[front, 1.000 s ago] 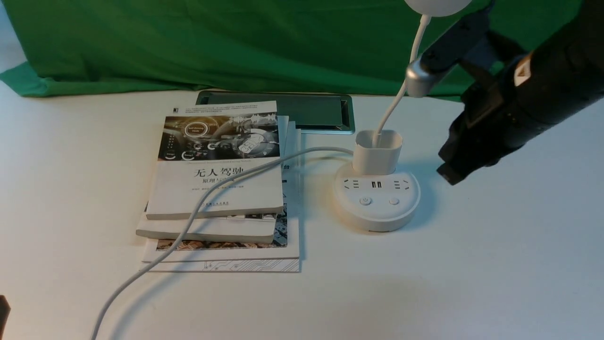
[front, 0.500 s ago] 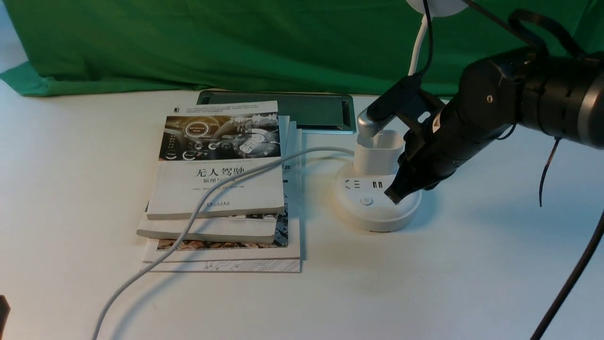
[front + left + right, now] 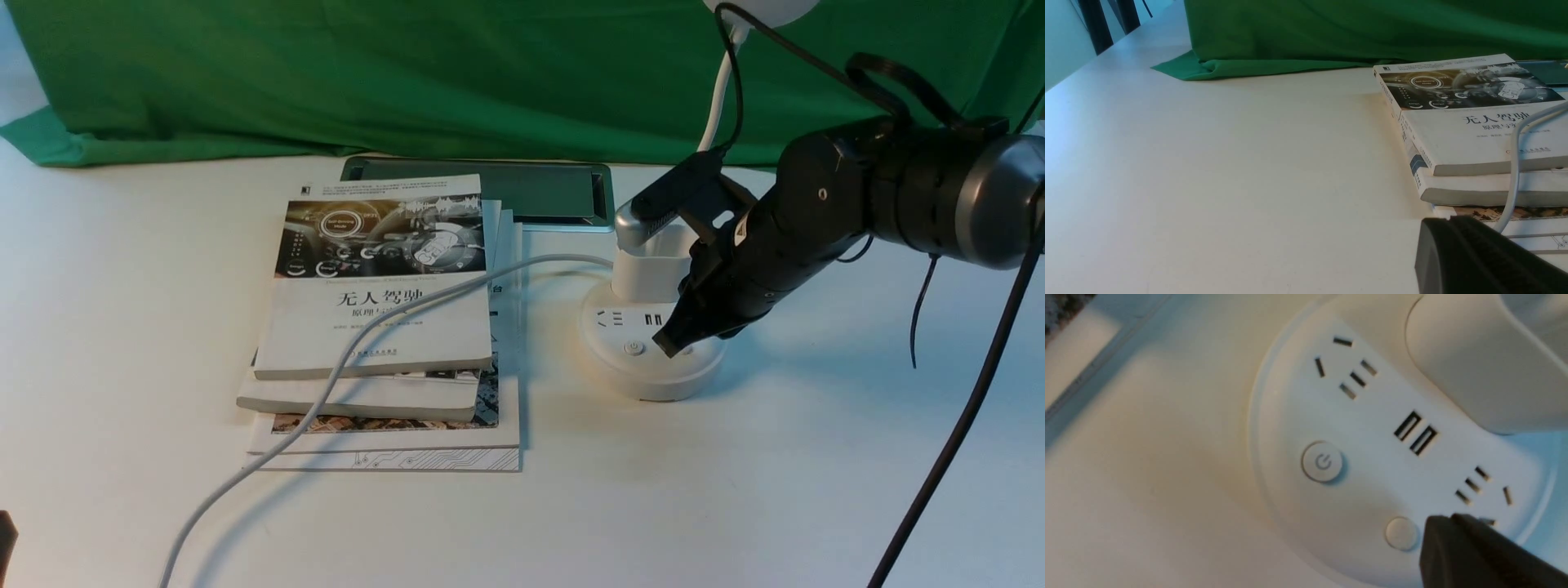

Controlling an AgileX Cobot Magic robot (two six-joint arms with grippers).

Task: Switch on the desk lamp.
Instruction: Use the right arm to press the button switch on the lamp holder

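The white desk lamp stands right of centre on its round base (image 3: 629,377), with a cup holder (image 3: 645,265), a thin neck (image 3: 718,90) and only the edge of its head (image 3: 763,6) in view. My right gripper (image 3: 665,343) is shut and empty, its tip down over the right side of the base. Seen from the right wrist, that gripper (image 3: 1443,523) lies just beside the plain round button (image 3: 1400,533). The power button (image 3: 1323,461) is uncovered and farther off. My left gripper (image 3: 1447,226) is shut and low over the table by the books.
A stack of books (image 3: 380,327) lies left of the lamp, with the lamp's white cable (image 3: 326,392) trailing over it toward the front edge. A dark tray (image 3: 522,192) sits behind the books, before the green cloth (image 3: 408,73). My right arm's black cables (image 3: 955,441) hang at the right.
My right arm came from the right of the lamp, down and leftward onto the base, then crept slightly further left. The gripper has stayed shut. The left arm has not moved.
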